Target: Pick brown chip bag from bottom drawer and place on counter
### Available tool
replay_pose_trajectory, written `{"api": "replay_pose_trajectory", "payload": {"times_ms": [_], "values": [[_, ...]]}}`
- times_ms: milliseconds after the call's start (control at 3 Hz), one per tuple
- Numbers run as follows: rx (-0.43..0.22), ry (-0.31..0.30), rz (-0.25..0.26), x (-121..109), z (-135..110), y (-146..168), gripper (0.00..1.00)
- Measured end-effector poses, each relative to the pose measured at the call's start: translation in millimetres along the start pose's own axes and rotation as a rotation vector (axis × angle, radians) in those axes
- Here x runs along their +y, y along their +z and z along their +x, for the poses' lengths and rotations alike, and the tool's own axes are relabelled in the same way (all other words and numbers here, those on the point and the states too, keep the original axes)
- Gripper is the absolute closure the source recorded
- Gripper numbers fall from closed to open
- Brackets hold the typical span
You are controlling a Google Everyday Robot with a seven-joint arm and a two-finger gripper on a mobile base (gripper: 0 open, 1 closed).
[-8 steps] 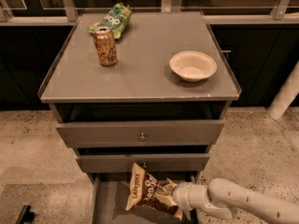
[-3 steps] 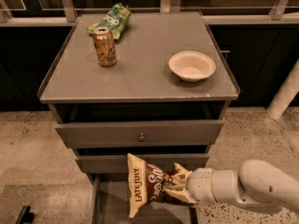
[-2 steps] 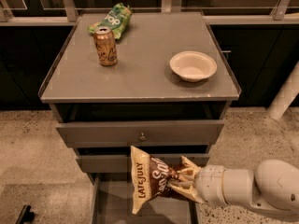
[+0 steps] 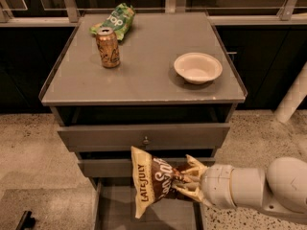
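The brown chip bag (image 4: 154,181) has a cream-yellow end strip and white lettering. It hangs in the air in front of the lower drawers. My gripper (image 4: 186,180) comes in from the lower right and is shut on the bag's right end. The bottom drawer (image 4: 109,211) is pulled out below the bag, and its grey floor shows. The counter (image 4: 144,71) is the flat grey top of the cabinet, above the bag.
On the counter stand an orange can (image 4: 108,47), a green chip bag (image 4: 116,19) at the back left and a white bowl (image 4: 197,67) at the right. A knobbed drawer (image 4: 144,137) is just above the bag. A white post (image 4: 293,96) stands at the right.
My gripper has lifted the brown chip bag up out of the bottom drawer. The bag now hangs higher, in front of the middle drawer.
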State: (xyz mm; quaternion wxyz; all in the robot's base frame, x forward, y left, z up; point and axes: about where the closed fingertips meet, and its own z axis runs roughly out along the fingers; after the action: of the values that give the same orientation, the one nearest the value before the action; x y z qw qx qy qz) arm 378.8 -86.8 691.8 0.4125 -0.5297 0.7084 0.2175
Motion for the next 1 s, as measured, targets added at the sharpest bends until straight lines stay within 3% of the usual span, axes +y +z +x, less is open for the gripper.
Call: {"api": "replay_pose_trajectory", "payload": {"times_ms": [333, 1000], "values": [[0.033, -0.150, 0.011, -2, -60, -27, 1.00], [0.106, -0.336, 0.023, -31, -167, -60, 1.00]]}}
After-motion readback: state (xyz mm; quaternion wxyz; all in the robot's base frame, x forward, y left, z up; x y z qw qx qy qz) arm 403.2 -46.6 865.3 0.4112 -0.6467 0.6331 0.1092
